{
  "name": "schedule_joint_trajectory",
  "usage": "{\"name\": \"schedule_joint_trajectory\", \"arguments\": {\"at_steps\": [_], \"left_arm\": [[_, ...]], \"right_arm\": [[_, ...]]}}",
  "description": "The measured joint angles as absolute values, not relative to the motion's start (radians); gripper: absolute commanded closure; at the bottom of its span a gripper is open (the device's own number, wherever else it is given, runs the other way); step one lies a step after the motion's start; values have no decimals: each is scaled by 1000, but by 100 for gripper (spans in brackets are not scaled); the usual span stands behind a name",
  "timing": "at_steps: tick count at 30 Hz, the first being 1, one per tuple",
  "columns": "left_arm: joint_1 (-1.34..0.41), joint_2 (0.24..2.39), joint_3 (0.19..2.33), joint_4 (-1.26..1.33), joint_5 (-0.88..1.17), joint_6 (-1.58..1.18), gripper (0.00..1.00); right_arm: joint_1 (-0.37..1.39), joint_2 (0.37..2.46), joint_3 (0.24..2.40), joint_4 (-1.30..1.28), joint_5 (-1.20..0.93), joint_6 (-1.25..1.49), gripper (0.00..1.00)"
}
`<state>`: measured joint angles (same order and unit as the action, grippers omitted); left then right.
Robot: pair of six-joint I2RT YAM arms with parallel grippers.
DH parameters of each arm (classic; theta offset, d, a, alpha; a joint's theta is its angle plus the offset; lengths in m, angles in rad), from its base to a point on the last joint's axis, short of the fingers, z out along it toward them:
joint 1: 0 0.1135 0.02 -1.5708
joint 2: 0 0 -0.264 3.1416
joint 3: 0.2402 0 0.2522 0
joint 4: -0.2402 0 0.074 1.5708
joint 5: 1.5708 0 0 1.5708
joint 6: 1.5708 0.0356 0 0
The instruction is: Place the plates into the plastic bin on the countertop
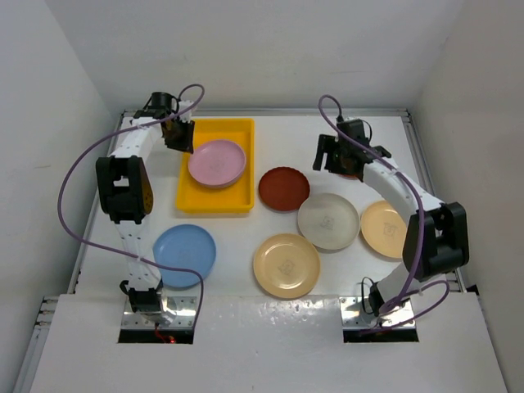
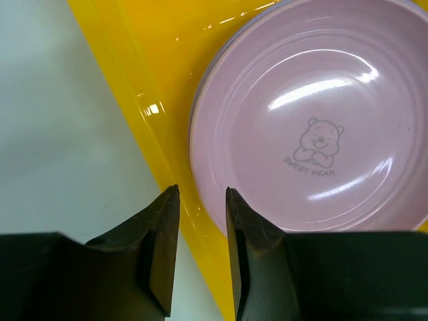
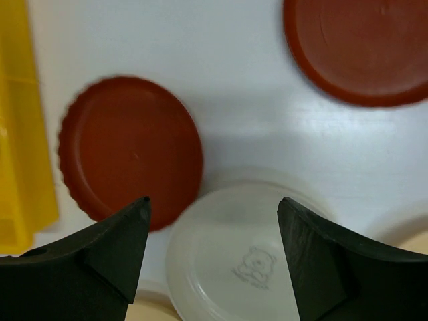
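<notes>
Left jaws hover slightly parted and empty over the left wall of the bin [image 1: 213,202]. Right jaws gape wide, right of the bin, near a red plate [image 1: 283,188]. A pink plate [image 1: 217,162] lies inside the bin on the desk [image 1: 235,239].

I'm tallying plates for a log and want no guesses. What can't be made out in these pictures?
Top external: anything under the pink plate in the plastic bin; the plate covers it.
Top external: a second dark red plate, nearly all behind the right arm; the right wrist view cuts it at the frame edge.
Top external: part of the right tan plate, under the right arm.
</notes>
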<state>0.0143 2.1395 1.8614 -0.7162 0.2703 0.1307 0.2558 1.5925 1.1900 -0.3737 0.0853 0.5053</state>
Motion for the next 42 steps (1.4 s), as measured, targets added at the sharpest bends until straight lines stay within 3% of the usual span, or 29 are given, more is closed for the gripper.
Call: {"name": "schedule_joint_trajectory", "arguments": {"at_steps": [8, 15, 17, 19, 29, 37, 42], "left_arm": [[15, 2123, 1861, -727, 260, 162, 54], [75, 1944, 1790, -776, 336, 270, 50], [119, 1873, 1726, -785, 353, 306, 50], [174, 1816, 1657, -801, 355, 333, 50], [281, 1793, 1564, -844, 369, 356, 50], [283, 1793, 1564, -839, 386, 358, 50], [289, 1794, 1564, -836, 392, 358, 50]], "right_arm": [[171, 1586, 980, -488, 83, 424, 25], [140, 1737, 1013, -506, 93, 235, 38], [138, 1787, 1040, -500, 89, 198, 46], [135, 1819, 1053, -500, 80, 166, 66], [126, 1834, 1083, -529, 15, 89, 100], [125, 1656, 1016, -558, 15, 8, 100], [119, 1526, 1104, -584, -63, 30, 100]]}}
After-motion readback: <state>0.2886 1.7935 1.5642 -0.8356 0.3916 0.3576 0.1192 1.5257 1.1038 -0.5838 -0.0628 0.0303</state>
